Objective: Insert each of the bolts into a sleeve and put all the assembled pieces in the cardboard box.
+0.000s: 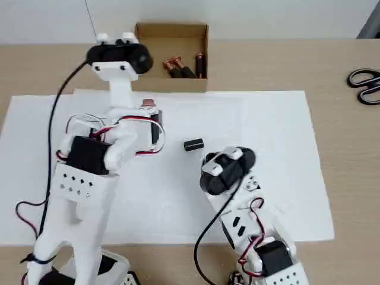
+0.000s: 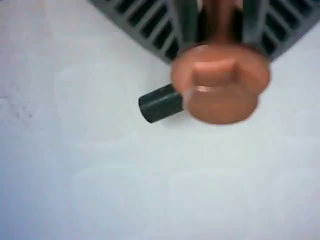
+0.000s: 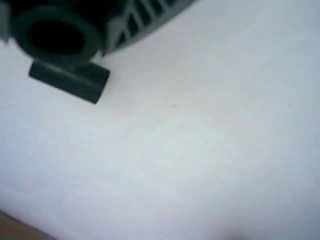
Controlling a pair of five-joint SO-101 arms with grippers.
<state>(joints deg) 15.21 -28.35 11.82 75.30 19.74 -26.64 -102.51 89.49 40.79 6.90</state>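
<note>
Left gripper: pointed down over white sheet, clamped on copper bolt.
Right gripper: hung low beside loose sleeve, pinched held sleeve.

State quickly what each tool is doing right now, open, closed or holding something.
Left tool: closed, holding a copper bolt.
Right tool: closed, holding a black sleeve.

Finished pieces lie in the cardboard box; before it the left claw clamps a copper bolt, the right claw a black sleeve, a second sleeve lying loose farther out.
</note>
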